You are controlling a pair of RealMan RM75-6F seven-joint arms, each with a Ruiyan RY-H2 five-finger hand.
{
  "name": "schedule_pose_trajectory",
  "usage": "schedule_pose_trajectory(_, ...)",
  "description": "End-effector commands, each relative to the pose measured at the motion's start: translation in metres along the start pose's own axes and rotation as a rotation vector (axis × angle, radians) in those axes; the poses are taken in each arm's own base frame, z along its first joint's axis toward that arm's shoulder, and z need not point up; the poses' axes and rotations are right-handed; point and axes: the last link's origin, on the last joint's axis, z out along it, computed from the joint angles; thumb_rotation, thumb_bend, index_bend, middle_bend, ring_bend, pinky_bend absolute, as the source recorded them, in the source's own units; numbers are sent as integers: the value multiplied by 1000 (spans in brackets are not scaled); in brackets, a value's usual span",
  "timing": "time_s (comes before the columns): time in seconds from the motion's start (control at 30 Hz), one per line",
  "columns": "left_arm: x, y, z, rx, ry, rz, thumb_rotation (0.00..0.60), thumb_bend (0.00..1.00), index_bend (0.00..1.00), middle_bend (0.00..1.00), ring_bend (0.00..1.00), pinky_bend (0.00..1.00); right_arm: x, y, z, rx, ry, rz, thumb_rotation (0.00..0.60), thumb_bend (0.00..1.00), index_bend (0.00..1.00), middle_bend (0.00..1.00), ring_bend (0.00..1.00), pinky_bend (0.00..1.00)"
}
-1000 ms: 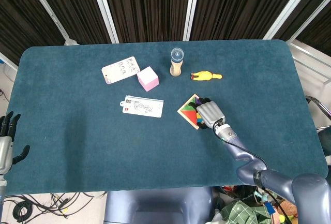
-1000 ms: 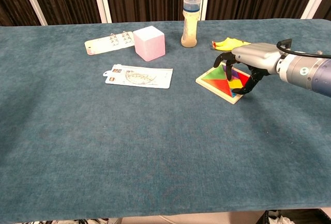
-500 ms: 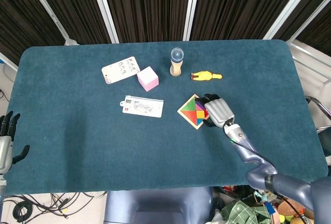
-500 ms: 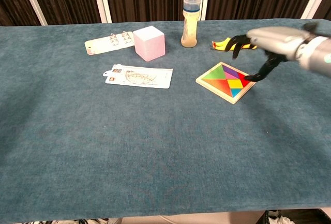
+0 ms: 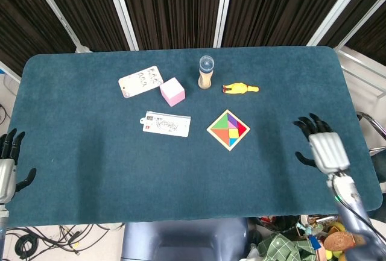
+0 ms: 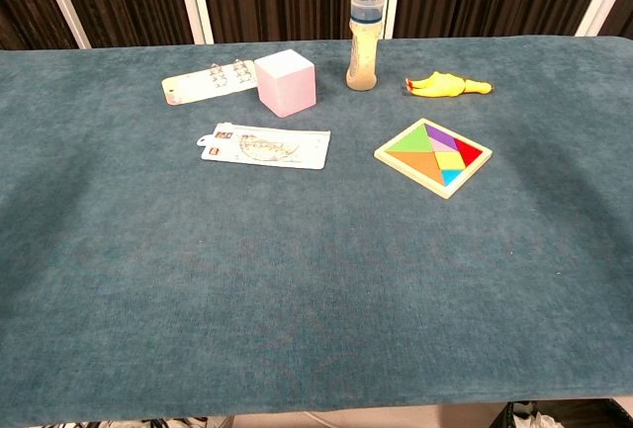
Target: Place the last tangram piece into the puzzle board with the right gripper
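- Puzzle board [image 6: 433,156] flat on table [image 6: 297,270], every coloured slot looks filled; last tangram piece appears seated.
- Right hand [image 5: 323,146] empty, fingers spread, well apart from board.
- Piece looks thin, rigid, light: pinch by edges.
- Left hand [image 5: 7,163] idle, fingers apart.

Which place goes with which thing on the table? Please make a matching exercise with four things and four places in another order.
Things:
1. pink cube
2. bottle
3. puzzle board
4. right hand

Places:
A. near the table's right edge, apart from everything
B. beside the white card with small pictures
C. just left of the yellow toy
D. right of the flat white packet

Pairs: 1-B, 2-C, 3-D, 4-A
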Motion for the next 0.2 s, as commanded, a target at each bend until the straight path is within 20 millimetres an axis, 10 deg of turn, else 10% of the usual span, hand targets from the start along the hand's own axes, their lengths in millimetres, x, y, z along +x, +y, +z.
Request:
schedule_pose_trajectory(0.03,1,1,-1,-3,-2,-13,600,284,21,0,0,0,6,16,-34,-24,41,-82,600,152,216,127,52,173)
schedule_pose_trajectory(0.2,1,4,-2,-28,-9,-25,600,284,21,0,0,0,4,21,-54,-34,68,-100,600,152,216,128,47,173)
